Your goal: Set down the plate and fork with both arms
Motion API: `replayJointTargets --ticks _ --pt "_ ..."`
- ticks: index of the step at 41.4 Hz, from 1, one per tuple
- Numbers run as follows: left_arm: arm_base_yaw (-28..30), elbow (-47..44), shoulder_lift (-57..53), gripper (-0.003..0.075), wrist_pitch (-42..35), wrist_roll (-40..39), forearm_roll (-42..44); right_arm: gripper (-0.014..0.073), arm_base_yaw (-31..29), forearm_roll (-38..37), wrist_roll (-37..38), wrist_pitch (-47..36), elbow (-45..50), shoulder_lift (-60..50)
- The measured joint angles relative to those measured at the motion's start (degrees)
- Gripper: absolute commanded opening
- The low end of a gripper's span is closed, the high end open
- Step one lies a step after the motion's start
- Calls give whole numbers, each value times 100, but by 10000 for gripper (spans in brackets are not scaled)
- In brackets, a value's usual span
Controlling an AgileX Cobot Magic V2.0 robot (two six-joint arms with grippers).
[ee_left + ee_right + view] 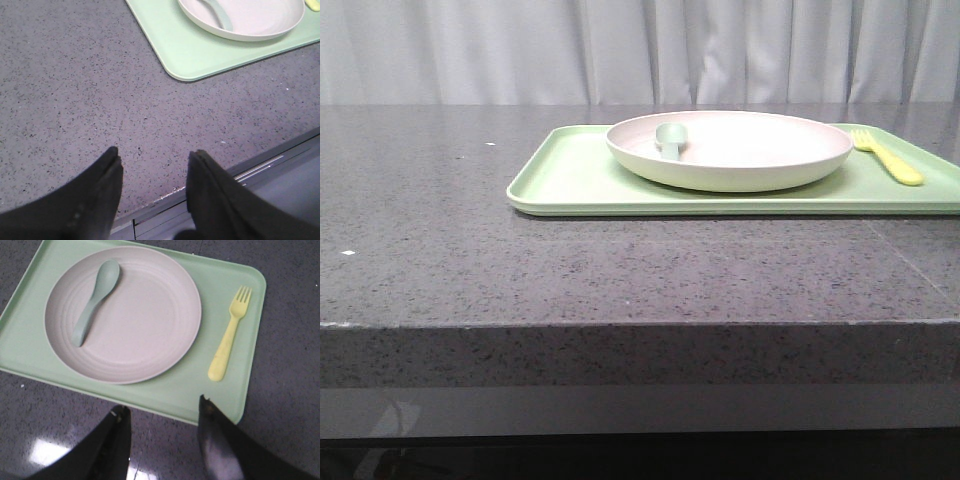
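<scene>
Nearest the front camera runs the front edge of the speckled grey stone table (pixel 620 290), which carries everything in view.

A flat light green tray (pixel 580 185) lies on the table toward its far right part, with the right end cut off by the picture edge in the front view.

The plate (pixel 730 150) sits on the tray, filling most of the tray's left and middle area. It is pale pinkish-beige, shallow, and level.

A small blue-green spoon (pixel 95 300) lies inside the plate, on the plate's left part. In the right wrist view its bowl points to the tray's far edge.

The fork (pixel 888 157) lies flat on the tray, just beside the plate's right rim and not touching it. It rests near the tray's far right corner, tines toward the far edge.

The left gripper (pixel 154 170) hangs over bare table near the front edge, well apart from the tray's near left corner. Its two dark fingers (pixel 100 185) stand apart and hold nothing.

The right gripper (pixel 162 412) hangs over the tray's near edge, near the fork handle and the plate rim. Its fingers (pixel 215 425) are also spread, with nothing between them.
</scene>
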State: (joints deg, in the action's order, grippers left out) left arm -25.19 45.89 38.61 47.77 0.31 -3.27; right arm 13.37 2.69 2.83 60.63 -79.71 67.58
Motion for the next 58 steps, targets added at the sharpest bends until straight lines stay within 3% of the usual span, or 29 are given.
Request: replayJointTargets --ticks 18,27,35,39,47,50,58 --pt "0 0 0 302 0 0 0 353 0 -183 0 -60 2660 -3144" --pt "0 0 0 302 -62 0 0 353 0 -184 32 -4 3299 -4165" --pt "0 0 0 294 -109 0 0 346 0 -184 68 -2 3340 -4428" --pt "0 0 0 224 -109 0 0 253 0 -184 68 -2 3340 -4428" --pt "0 0 0 -22 -119 0 0 -41 0 -184 76 -2 3340 -4428" --pt "0 0 0 -20 -119 0 0 -124 0 -184 76 -2 3340 -4428" --pt "0 0 0 -20 -130 0 0 -118 0 -184 76 -13 3340 -4428"
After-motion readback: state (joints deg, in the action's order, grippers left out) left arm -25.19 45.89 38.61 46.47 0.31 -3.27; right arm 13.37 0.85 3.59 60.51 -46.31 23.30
